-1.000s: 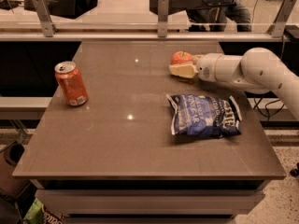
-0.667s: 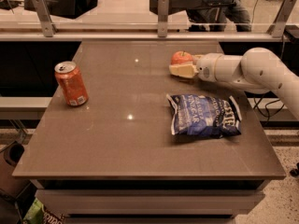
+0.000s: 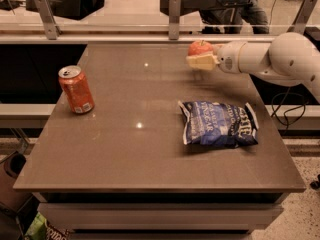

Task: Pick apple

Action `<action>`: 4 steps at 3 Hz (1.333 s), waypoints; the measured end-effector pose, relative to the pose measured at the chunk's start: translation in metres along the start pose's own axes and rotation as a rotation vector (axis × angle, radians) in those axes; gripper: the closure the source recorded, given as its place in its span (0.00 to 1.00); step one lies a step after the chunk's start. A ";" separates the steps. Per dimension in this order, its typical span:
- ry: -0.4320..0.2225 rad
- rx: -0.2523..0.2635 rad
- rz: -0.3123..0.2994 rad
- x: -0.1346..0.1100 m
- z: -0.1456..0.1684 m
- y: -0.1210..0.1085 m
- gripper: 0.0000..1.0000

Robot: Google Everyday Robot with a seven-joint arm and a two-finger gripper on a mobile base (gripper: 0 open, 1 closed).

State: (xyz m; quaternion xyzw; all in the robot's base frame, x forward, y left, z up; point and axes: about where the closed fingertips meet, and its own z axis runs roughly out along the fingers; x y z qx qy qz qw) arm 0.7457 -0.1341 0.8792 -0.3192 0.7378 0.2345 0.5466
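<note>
The apple [image 3: 200, 46] is small, round and red-orange, with a short stem on top. It sits between the cream-coloured fingers [image 3: 199, 62] of my gripper [image 3: 198, 55] at the far right of the table. The gripper is shut on the apple and holds it a little above the tabletop, with a faint shadow below it. My white arm [image 3: 270, 59] reaches in from the right.
An orange soda can [image 3: 76, 89] stands upright at the left side of the brown table [image 3: 125, 154]. A blue chip bag [image 3: 218, 123] lies flat at the right, in front of the gripper. A railing with metal posts [image 3: 174, 18] runs behind the table.
The gripper has risen with the apple in it; before, the apple was lower, at the tabletop.
</note>
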 end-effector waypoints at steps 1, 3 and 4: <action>0.001 0.011 -0.028 -0.025 -0.015 -0.006 1.00; 0.014 0.026 -0.101 -0.070 -0.036 -0.008 1.00; 0.017 0.026 -0.138 -0.088 -0.042 -0.002 1.00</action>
